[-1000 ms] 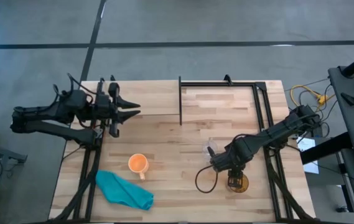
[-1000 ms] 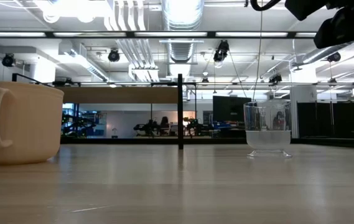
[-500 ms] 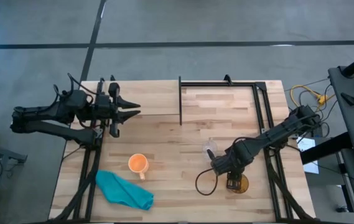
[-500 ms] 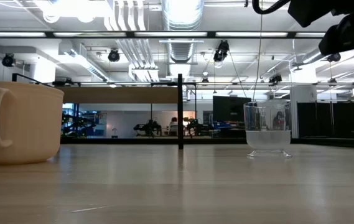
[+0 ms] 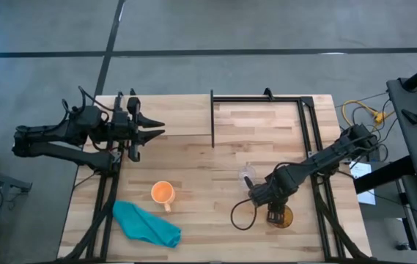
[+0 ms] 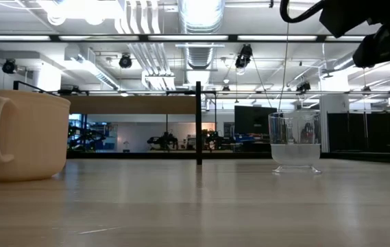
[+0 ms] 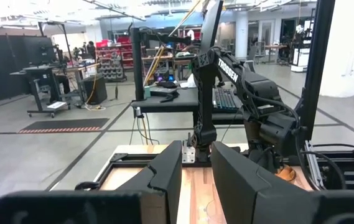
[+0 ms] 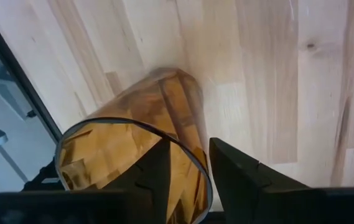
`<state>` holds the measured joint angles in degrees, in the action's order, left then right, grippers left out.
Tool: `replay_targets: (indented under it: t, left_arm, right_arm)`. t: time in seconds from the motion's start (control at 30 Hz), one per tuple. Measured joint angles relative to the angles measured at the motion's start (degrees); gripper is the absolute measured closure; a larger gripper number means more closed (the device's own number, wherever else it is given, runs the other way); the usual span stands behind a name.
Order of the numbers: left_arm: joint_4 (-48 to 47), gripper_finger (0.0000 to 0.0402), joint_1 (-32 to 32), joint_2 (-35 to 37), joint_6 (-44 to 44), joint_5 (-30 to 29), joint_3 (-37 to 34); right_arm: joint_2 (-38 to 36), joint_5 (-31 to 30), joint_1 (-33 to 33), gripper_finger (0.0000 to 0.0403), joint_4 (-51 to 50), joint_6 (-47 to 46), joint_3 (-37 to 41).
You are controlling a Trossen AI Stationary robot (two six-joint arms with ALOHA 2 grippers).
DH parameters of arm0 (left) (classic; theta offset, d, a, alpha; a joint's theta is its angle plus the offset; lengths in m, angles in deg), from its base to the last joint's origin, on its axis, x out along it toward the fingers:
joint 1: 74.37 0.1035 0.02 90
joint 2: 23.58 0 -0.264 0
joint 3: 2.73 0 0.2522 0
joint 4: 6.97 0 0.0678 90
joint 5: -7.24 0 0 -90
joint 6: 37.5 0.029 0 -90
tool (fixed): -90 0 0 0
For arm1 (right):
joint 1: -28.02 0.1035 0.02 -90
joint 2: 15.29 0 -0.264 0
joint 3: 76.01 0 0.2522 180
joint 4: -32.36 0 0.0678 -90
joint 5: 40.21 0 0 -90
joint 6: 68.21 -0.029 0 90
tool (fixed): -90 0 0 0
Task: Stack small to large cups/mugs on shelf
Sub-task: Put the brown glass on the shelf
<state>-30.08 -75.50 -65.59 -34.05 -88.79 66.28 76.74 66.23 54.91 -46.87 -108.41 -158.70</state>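
Note:
The amber tumbler [image 5: 283, 217] stands on its base near the table's right front and fills the right wrist view [image 8: 127, 149]. My right gripper [image 5: 272, 211] is over it, open. One finger [image 8: 155, 177] is inside the mouth and the other [image 8: 242, 180] is outside the wall. The tiny clear glass cup [image 5: 247, 174] stands just beyond it and also shows in the low view [image 6: 295, 142]. The orange mug [image 5: 163, 193] stands upright at the middle front and shows in the low view [image 6: 20, 134]. The shelf [image 5: 179, 117] is at the far left. My left gripper [image 5: 158, 128] waits open over it.
A teal cloth [image 5: 146, 224] lies crumpled at the front left. A black post [image 5: 212, 117] and black rods [image 5: 307, 125] frame the far right part of the table. A black cable loop [image 5: 241, 214] hangs beside the tumbler.
My right gripper has shifted slightly toward the table's near edge over the tumbler. The tumbler, the cup and the mug have kept still.

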Motion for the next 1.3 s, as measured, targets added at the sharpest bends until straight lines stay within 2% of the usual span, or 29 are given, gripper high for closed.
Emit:
replay_targets:
  t: [0.4,0.97,1.2,1.3]
  left_arm:
    - [-0.02,0.0327,-0.04,0.21,-0.01,0.0,-0.06]
    - [0.45,0.0327,-0.04,-0.17,-0.03,0.0,0.03]
    - [0.77,0.0327,-0.04,-0.2,-0.03,0.0,-0.05]
    - [1.4,0.0327,-0.04,-0.18,-0.03,0.0,-0.17]
  right_arm:
    - [0.0,-0.02,-0.01,0.0348,0.41,-2.65,1.99]
    - [0.0,-0.02,-0.02,0.035,1.25,-6.33,-0.8]
    - [0.0,-0.51,-0.02,0.0389,1.49,-6.31,-0.76]
    - [0.0,-2.02,-0.02,0.0392,1.49,-6.31,-0.7]
